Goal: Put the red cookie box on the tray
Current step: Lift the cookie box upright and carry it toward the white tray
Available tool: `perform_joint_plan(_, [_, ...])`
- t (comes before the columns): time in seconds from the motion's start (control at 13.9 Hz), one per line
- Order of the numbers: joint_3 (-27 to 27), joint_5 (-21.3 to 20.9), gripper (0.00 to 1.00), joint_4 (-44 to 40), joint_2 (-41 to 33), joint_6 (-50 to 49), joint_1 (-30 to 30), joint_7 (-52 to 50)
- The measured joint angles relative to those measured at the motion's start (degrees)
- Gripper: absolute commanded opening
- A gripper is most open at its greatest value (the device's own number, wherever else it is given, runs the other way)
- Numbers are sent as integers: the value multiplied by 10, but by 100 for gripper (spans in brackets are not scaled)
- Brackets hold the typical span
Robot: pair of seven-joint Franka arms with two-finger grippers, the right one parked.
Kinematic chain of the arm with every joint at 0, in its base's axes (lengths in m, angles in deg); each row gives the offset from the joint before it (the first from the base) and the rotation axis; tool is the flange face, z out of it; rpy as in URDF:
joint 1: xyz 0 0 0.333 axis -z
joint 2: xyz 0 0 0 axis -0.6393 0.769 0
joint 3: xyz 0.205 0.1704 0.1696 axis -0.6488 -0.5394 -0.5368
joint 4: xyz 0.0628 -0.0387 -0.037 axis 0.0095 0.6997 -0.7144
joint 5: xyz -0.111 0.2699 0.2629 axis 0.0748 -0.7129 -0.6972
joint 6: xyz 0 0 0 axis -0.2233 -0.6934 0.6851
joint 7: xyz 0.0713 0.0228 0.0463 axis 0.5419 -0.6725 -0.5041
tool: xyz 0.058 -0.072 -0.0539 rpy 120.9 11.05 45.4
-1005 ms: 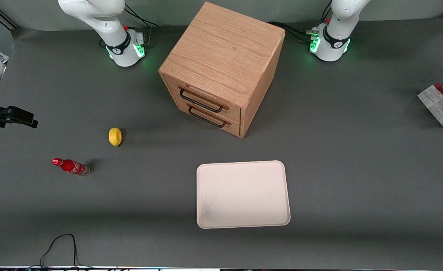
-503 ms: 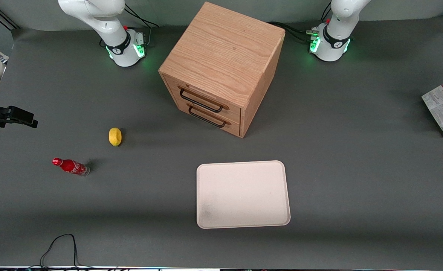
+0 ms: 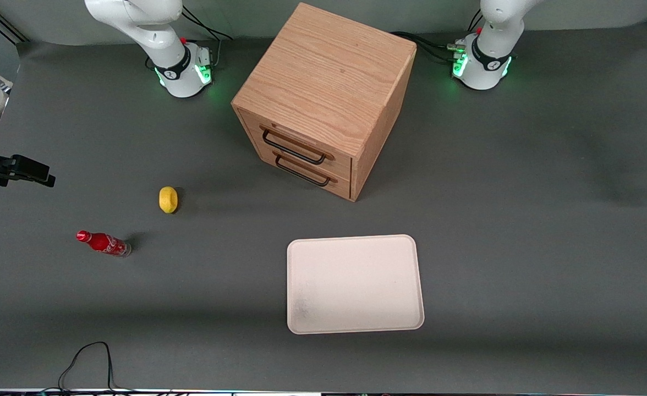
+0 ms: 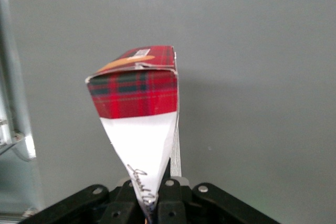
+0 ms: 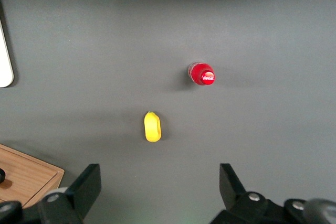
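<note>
I see the tray (image 3: 355,284) lying bare near the front camera. My gripper (image 4: 155,195) has its fingers (image 4: 170,203) pinched on the red cookie box (image 4: 137,114), lifted off the tabletop (image 4: 252,51). The thin, light carton looks crushable; its narrow edge suits the hold.

You're looking at a red cookie box (image 4: 137,98) of thin printed card with a slight sheen, pinched in the matt black plastic gripper (image 4: 149,199) above the table (image 3: 521,247), whose dark grey covering looks matt and cloth-like. Your tray (image 3: 355,284) is smooth cream plastic, faintly scuffed. The drawer cabinet (image 3: 323,93) is satin-finished grained wood with dark metal handles.
</note>
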Motion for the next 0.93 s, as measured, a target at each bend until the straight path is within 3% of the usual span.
perform_joint_plan(0.36, [4,-23,0,-171,-15,-190,112,-61])
perform_joint_plan(0.72, [16,-18,0,-227,-9,-270,233,-192])
perform_joint_plan(0.93, [23,10,0,-237,7,-278,327,-329])
